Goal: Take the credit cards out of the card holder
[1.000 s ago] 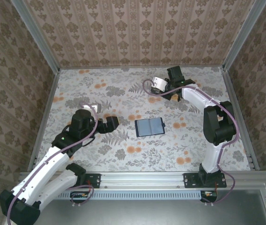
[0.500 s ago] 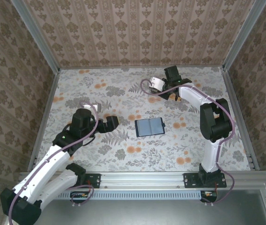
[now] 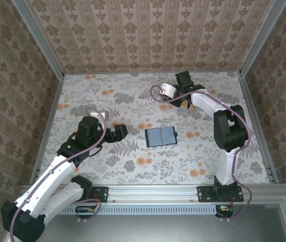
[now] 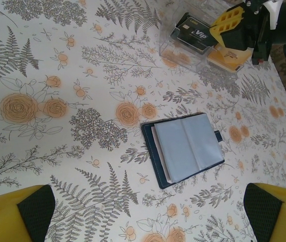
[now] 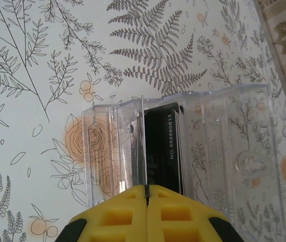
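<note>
The card holder (image 3: 161, 136) lies open on the flowered table, greyish inner faces up (image 4: 186, 148), with a small dark tab on its right edge. My left gripper (image 3: 118, 132) hovers just left of it, open and holding nothing; its fingertips (image 4: 32, 212) frame the bottom corners of the left wrist view. At the far side, my right gripper (image 5: 146, 187) is shut on a thin credit card (image 5: 143, 146) seen edge-on. It holds that card in a clear plastic box (image 5: 223, 151), beside a stack of black cards (image 5: 165, 146).
The clear box (image 4: 193, 40) stands behind the card holder, near the back wall, with the right gripper's yellow fingers (image 4: 232, 27) above it. Metal rails edge the table on the left and right (image 3: 254, 116). Bare patterned surface lies between the card holder and the box.
The right arm's wrist has shifted slightly left over the clear box. The left arm and the card holder have stayed where they were.
</note>
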